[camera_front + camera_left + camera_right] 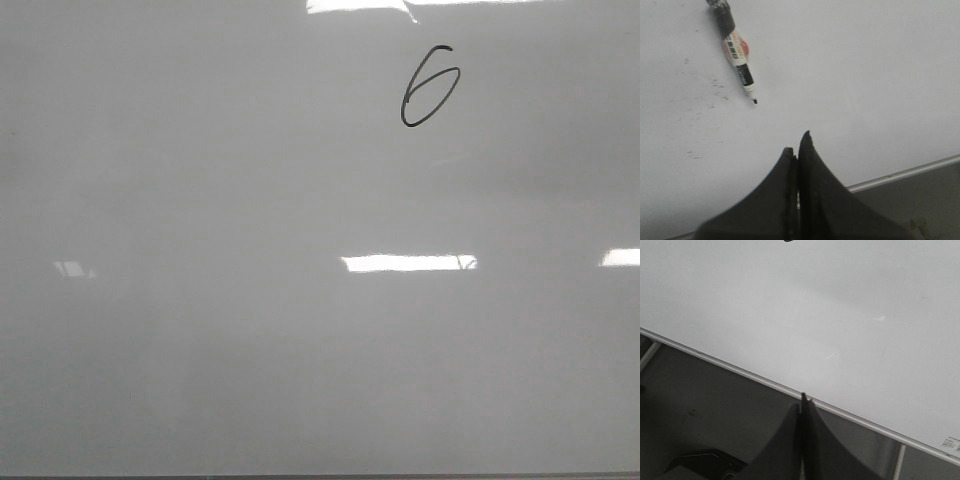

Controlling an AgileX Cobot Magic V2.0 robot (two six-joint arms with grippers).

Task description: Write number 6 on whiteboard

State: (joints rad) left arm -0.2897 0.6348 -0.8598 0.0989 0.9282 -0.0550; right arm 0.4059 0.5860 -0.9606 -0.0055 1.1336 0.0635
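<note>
One thin slanted black number 6 (pixel 430 87), oval loop

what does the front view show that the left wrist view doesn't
Only the front view shows the number 6, drawn in black high on the board, right of centre, plus bright rectangular glare patches. Only the left wrist view shows a marker lying uncapped on the board, the left gripper shut and empty, and faint smudges. Both show the whiteboard and its thin lower edge.

Bright rectangular ceiling-light reflections (pixel 408 263) glare across a glossy pale surface, while a dark grey floor (pixel 705 410) lies beyond its metal-trimmed edge.
</note>
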